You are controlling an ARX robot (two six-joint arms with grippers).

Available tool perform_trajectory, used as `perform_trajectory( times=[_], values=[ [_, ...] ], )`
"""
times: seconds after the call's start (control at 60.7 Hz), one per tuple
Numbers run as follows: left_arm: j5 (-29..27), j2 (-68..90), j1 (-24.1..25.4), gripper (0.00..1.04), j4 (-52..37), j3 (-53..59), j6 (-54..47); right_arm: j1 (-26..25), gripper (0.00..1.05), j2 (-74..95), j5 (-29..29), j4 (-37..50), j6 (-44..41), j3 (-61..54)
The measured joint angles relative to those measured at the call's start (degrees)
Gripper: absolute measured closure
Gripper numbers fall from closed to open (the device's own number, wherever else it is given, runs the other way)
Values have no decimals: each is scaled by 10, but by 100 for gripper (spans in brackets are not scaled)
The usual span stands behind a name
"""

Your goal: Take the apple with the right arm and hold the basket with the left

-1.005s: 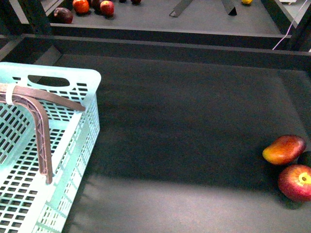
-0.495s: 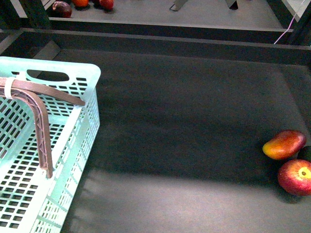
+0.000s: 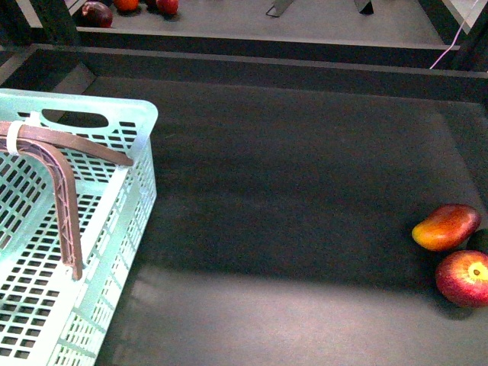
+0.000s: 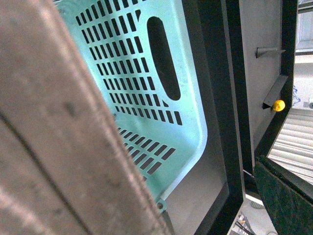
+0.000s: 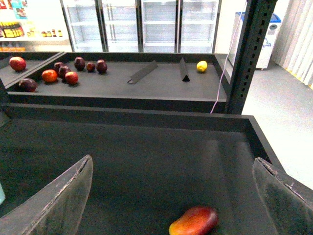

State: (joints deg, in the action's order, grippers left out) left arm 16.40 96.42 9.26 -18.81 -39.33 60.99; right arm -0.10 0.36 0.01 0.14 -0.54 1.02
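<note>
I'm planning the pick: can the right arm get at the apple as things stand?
Probably yes. The apple sits uncovered near the right edge of the dark surface. The mango-like fruit lies just behind it, leaving its top and near side free. The right gripper is open, facing that fruit.

An elongated orange-and-red fruit (image 3: 446, 227) is lying on its side near the right edge of the dark bench (image 3: 290, 198). Beyond the bench's raised back rim, a further shelf (image 5: 161, 88) is carrying a cluster of red and dark round fruits (image 5: 71, 77), two dark angled dividers (image 5: 142, 72) and a small yellow fruit (image 5: 201, 66). Glass-door refrigerators (image 5: 146, 22) are standing behind it, and a white cable (image 5: 225, 68) is hanging beside a black post (image 5: 252, 54).
</note>
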Motion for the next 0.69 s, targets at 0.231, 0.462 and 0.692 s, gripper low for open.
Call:
perform_trajectory(
  times=[0.231, 0.462, 0.692],
  values=[
    [-8, 24, -3, 18, 2, -16, 4, 0, 9, 0, 0, 0, 0, 0],
    [-19, 24, -5, 63, 19, -22, 6, 0, 9, 0, 0, 0, 0, 0],
    [-18, 17, -10, 90, 31, -22, 28, 0, 9, 0, 0, 0, 0, 0]
  ],
)
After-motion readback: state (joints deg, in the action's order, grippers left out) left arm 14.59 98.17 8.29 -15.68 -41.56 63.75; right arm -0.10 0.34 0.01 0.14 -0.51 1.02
